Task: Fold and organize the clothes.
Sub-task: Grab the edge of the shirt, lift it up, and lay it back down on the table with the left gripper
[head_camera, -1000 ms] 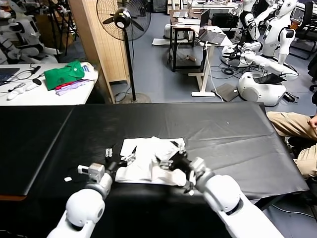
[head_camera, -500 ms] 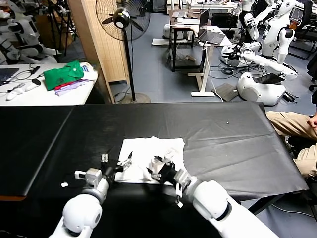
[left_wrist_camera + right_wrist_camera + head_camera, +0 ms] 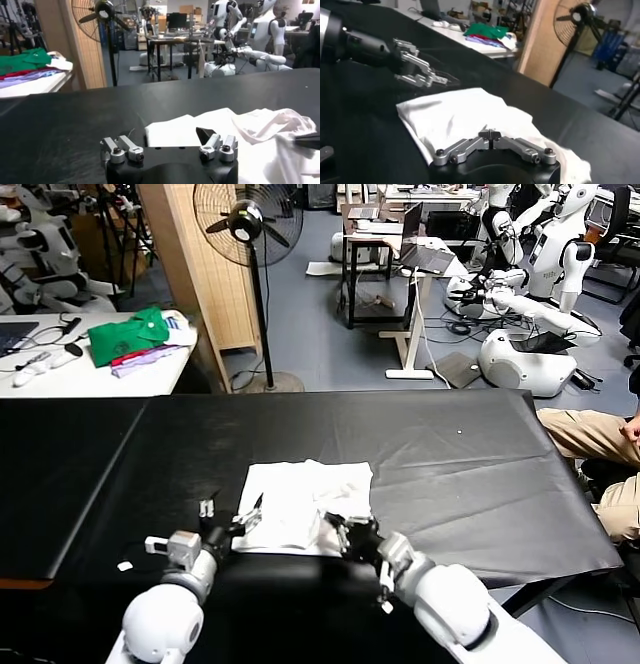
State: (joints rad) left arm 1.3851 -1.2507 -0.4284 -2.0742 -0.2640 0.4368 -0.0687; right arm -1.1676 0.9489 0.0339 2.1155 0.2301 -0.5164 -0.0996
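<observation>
The right gripper, fingers closed empty, is sitting at the near edge of the folded T-shirt, left gripper gaping alongside.

T-shirt was laid on the table, toward its near edge. Left gripper was positioned at its left edge, right gripper at its near right corner. Fan was stood behind.
</observation>
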